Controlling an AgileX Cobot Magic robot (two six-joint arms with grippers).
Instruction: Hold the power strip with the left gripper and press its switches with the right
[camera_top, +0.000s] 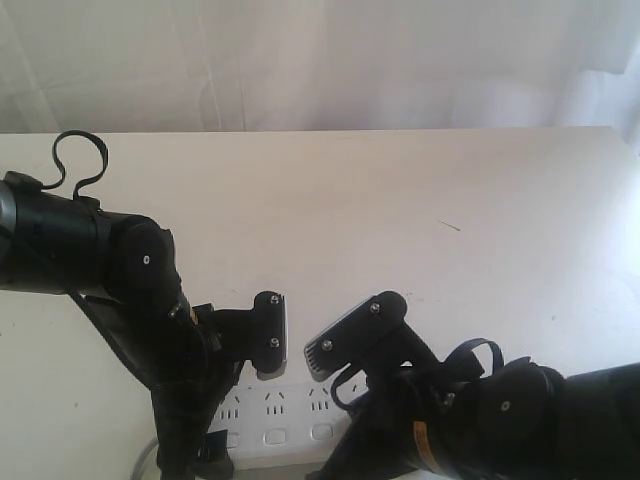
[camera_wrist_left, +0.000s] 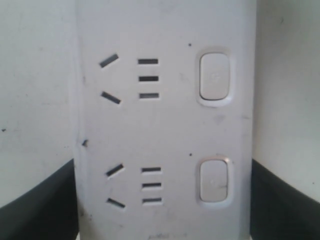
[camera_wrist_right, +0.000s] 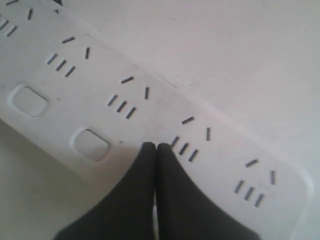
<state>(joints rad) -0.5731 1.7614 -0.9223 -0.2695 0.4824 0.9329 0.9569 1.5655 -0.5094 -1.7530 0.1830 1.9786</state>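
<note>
Clamping the power strip (camera_wrist_left: 165, 125) across its width, my left pincer (camera_wrist_left: 164, 212) is pressing one black finger (camera_wrist_left: 40, 207) against each long edge, at the lower left and lower right corners of the left wrist frame. Two switches (camera_wrist_left: 215, 77) are showing toward the right of that frame, one above the other, each beside its own socket set (camera_wrist_left: 130, 77).

In the exterior view the strip (camera_top: 290, 412) is lying flat on the white desk (camera_top: 420, 200) at the bottom centre of the frame, with its switches (camera_top: 275, 437) running along the lower edge. My left arm is coming in from the left edge, and one grey-padded finger (camera_top: 272, 335) is standing just above the strip's upper edge.

My right pincer (camera_wrist_right: 151, 148) is holding its fingers together, with only a thin slit showing between them. Their tips are sitting over the strip's face (camera_wrist_right: 150, 107) at the lower centre of the right wrist frame, just beside a socket set (camera_wrist_right: 185, 145). Whether they are touching the plastic, I cannot tell. One switch (camera_wrist_right: 90, 145) is lying just left of the tips and another (camera_wrist_right: 30, 100) nearer the left edge.

From the exterior camera, this pincer (camera_top: 318, 352) is reaching in from the lower right, its ribbed grey pad tilting above the strip and an orange label (camera_top: 424, 445) showing on its body.
</note>
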